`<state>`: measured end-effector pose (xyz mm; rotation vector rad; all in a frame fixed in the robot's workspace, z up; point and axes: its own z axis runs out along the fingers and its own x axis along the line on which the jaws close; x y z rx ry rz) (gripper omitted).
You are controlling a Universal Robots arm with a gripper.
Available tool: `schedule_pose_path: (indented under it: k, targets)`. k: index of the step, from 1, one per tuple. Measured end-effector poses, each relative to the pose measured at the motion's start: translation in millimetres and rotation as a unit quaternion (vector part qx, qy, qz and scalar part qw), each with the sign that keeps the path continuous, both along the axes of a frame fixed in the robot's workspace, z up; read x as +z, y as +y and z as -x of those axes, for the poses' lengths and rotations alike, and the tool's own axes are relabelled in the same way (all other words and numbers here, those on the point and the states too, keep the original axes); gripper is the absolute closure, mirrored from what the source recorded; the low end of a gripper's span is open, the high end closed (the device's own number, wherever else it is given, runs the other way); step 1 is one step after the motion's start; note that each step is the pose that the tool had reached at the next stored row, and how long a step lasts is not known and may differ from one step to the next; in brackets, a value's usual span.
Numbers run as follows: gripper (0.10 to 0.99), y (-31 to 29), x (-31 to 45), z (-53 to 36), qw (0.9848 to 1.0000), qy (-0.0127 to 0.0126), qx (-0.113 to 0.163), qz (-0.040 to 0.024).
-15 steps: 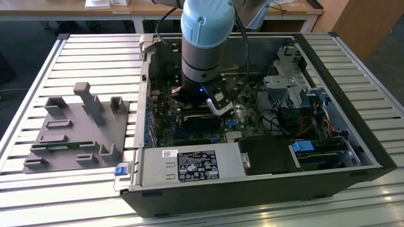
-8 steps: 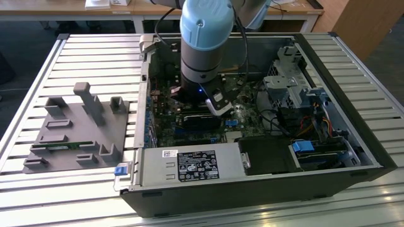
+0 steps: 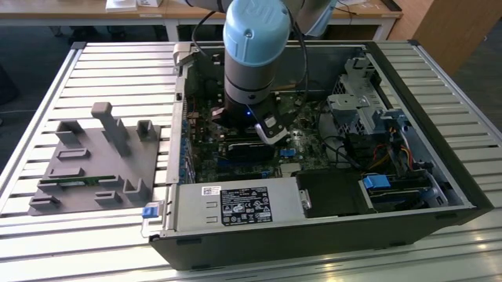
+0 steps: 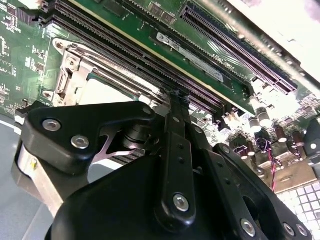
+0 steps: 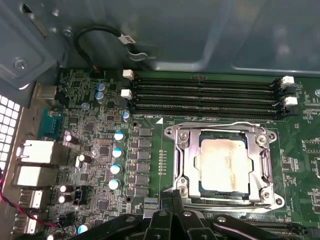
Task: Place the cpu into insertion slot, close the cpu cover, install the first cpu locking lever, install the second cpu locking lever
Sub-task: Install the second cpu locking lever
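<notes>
Your cpu [image 5: 223, 165] is already sitting in the socket with the cpu cover [image 5: 182, 167] down around it. The pincer [image 5: 172, 196] is pinched shut on nothing, at the socket's 7 o'clock corner. Press each lever slow, and hook it fully.

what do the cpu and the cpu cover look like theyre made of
The cpu: pale silver-grey metal top by its look, matt, dully smeared rather than mirror-like. The cpu cover: thin bright metal, probably plated steel, with sharp glints along its frame. Both lie in the socket beside the gripper.
</notes>
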<state>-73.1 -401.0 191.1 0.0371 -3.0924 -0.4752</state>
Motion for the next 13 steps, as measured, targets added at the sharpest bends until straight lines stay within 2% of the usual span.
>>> schedule_pose_path:
  k: [7,13]
  targets:
    - [0.980,0.3,-3.3,1.9,1.0000,0.0002,0.000,-0.0017]
    - [0.980,0.4,-0.6,1.9,1.0000,-0.0001,0.000,-0.0021]
